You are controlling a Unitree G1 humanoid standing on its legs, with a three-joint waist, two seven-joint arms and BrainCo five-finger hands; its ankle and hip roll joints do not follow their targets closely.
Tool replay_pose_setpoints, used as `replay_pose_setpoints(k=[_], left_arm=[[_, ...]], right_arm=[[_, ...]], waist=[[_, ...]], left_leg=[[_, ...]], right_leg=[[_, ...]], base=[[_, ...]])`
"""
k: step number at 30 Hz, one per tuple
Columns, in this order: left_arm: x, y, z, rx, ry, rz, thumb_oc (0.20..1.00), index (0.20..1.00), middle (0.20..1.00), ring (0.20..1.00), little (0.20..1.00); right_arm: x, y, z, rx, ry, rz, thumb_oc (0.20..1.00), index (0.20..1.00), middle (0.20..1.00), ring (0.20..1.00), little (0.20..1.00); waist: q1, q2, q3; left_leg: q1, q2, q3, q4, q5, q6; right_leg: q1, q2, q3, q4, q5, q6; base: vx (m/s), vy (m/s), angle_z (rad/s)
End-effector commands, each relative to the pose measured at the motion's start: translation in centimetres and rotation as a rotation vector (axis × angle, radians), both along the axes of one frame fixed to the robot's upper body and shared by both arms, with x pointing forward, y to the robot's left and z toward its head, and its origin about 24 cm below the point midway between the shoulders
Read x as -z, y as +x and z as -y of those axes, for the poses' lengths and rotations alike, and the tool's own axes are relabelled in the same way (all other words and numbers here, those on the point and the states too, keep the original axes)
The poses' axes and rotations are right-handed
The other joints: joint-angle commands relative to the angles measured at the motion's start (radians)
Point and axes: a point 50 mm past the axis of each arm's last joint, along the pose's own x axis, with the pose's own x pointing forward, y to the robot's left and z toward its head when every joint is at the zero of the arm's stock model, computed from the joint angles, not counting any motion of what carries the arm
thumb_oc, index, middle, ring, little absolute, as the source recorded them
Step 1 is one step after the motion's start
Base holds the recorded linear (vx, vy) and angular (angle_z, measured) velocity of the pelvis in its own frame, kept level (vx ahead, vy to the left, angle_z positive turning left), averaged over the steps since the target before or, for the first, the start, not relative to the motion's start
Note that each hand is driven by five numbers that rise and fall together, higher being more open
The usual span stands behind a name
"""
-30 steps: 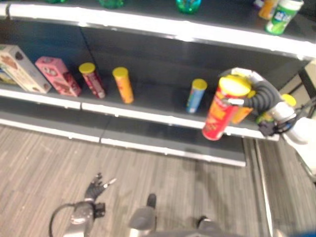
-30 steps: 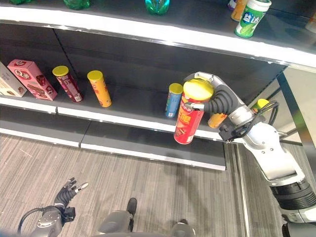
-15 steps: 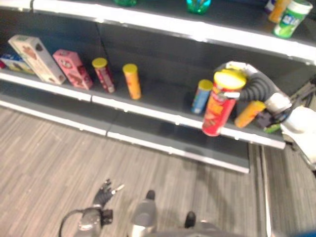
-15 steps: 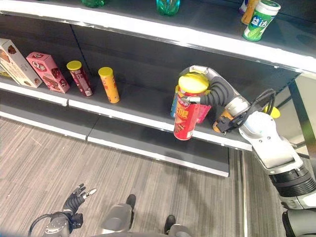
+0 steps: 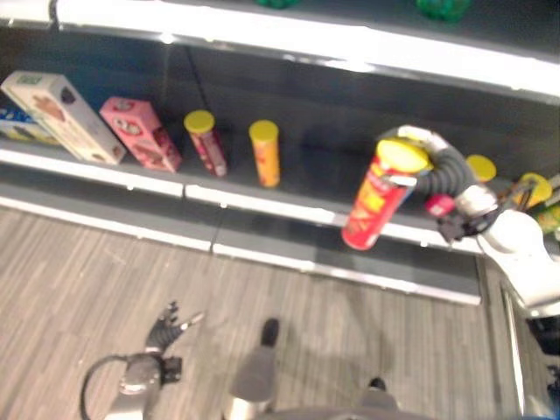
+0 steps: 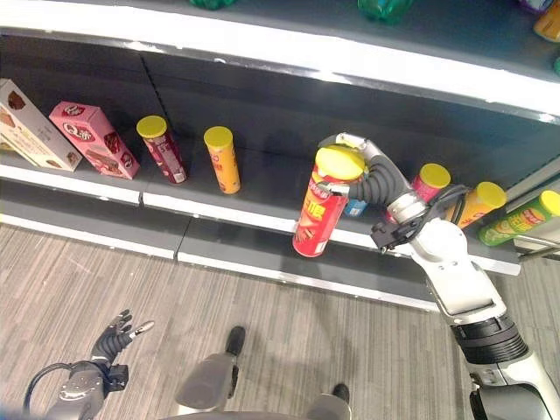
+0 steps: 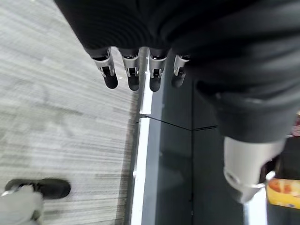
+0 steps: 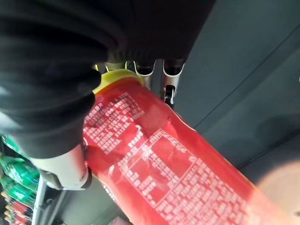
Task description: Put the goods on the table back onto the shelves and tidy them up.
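Observation:
A tall red chip can with a yellow lid hangs tilted in front of the lower shelf's white edge. My right hand is shut on its top end; in the right wrist view the fingers and thumb wrap the red can. A blue can peeks out just behind it on the shelf. My left hand hangs low over the floor at the lower left, open and holding nothing, its fingers straight.
On the lower shelf stand a cream box, a pink box, a dark red can and an orange can. To the right are a pink can, a leaning orange can and a lying green can.
The camera has shifted, so the shelf sits further right in view. My right hand has carried the red can leftward along the shelf, from right of the blue can to in front of it.

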Motion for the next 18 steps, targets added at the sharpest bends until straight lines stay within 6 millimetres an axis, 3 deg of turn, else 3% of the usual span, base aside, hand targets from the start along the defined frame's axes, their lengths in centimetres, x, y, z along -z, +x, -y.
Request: replay_pose_setpoints(k=[1,2,8,14,18], left_arm=[[-0.4,-0.9,-0.1,0.022,0.037,0.007,1.000,1.000,1.000,1.000,1.000],[-0.6,-0.7,0.2,0.041,0.026,0.021,1.000,1.000,1.000,1.000,1.000],[-0.3,-0.5,1.3,0.004,-0.030,0.051,1.000,1.000,1.000,1.000,1.000],[-0.3,-0.1,1.5,0.008,-0.020,0.053,1.000,1.000,1.000,1.000,1.000],[-0.8,0.6,1.6,0.027,0.004,0.072,1.000,1.000,1.000,1.000,1.000]], right_arm=[[-2.9,0.3,0.3,0.024,-0.006,0.138,0.200,0.200,0.200,0.200,0.200],[-3.4,-0.1,-0.1,0.005,-0.023,0.162,0.200,0.200,0.200,0.200,0.200],[-3.6,0.0,-1.0,0.004,-0.001,0.199,0.200,0.200,0.200,0.200,0.200],[-4.6,0.6,-2.1,0.069,-0.030,0.326,0.200,0.200,0.200,0.200,0.200],[-5.6,1.4,-1.6,0.203,-0.066,0.447,0.200,0.200,0.200,0.200,0.200]], waist=[[-0.022,-0.005,-0.046],[-0.022,-0.013,-0.031],[-0.004,-0.014,-0.010],[0.034,0.009,0.021],[0.065,0.033,0.054]], left_leg=[[-0.024,-0.002,-0.032,0.026,-0.126,-0.049],[-0.037,-0.020,-0.052,0.051,-0.129,-0.050],[-0.075,-0.017,-0.094,0.079,-0.134,-0.053],[-0.136,-0.034,-0.144,0.085,-0.123,-0.047],[-0.184,-0.053,-0.164,0.108,-0.122,-0.048]], right_leg=[[-0.102,0.119,0.025,-0.100,0.018,-0.037],[-0.102,0.135,0.061,-0.108,0.020,-0.041],[-0.075,0.137,0.032,-0.139,0.028,-0.053],[-0.093,0.121,-0.013,-0.124,0.009,-0.055],[-0.117,0.107,-0.036,-0.107,0.000,-0.056]], base=[[0.05,-0.001,0.01],[0.14,-0.061,0.75],[0.03,-0.058,0.41],[-0.02,-0.021,0.27],[-0.04,-0.015,0.32]])
